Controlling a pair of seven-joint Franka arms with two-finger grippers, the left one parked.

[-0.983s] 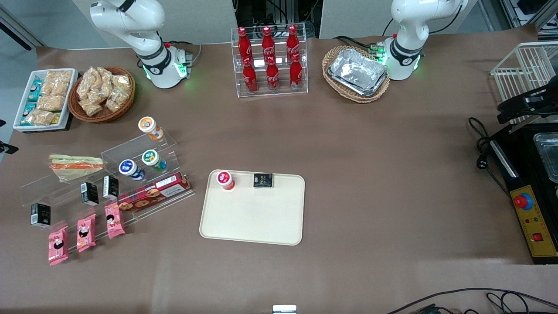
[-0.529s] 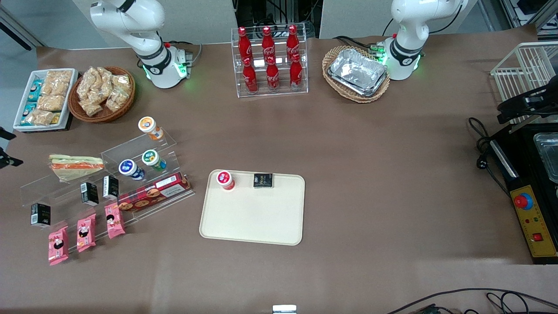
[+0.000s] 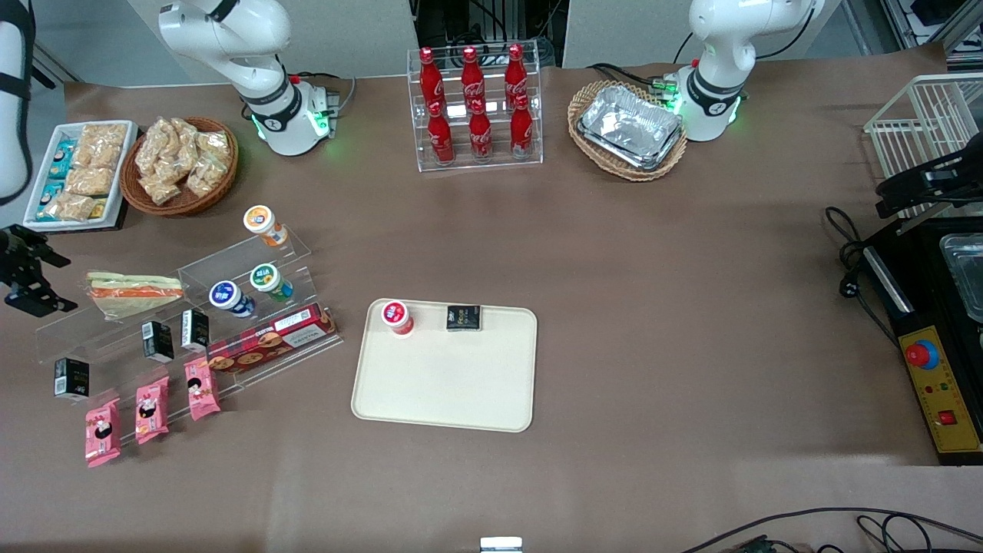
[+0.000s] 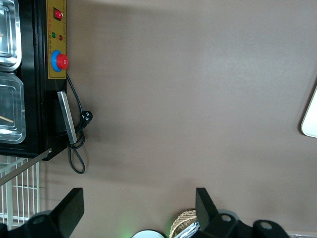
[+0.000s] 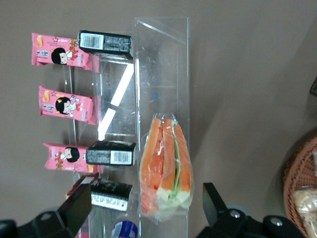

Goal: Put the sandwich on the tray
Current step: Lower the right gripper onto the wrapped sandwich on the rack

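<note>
The sandwich [image 3: 130,292], a clear-wrapped wedge with orange and green filling, lies on the top step of a clear acrylic stand [image 3: 184,322] toward the working arm's end of the table. My gripper [image 3: 29,278] hovers beside it, just past its wide end, fingers open and empty. In the right wrist view the sandwich [image 5: 166,166] lies under my gripper [image 5: 146,208], its wide end between the spread fingers. The cream tray [image 3: 445,384] lies mid-table, apart from the stand, and carries a red-lidded cup [image 3: 397,316] and a black packet [image 3: 464,317].
The stand also holds lidded cups [image 3: 230,298], black cartons [image 3: 157,341], a long red biscuit box [image 3: 270,346] and pink packets [image 3: 150,409]. A snack basket [image 3: 179,165] and a white snack tray [image 3: 77,173] stand farther from the camera. A cola rack [image 3: 476,107] is at the table's far edge.
My gripper and arm have come into the front view at the working arm's end of the table and now hover by the sandwich. Nothing on the table has moved.
</note>
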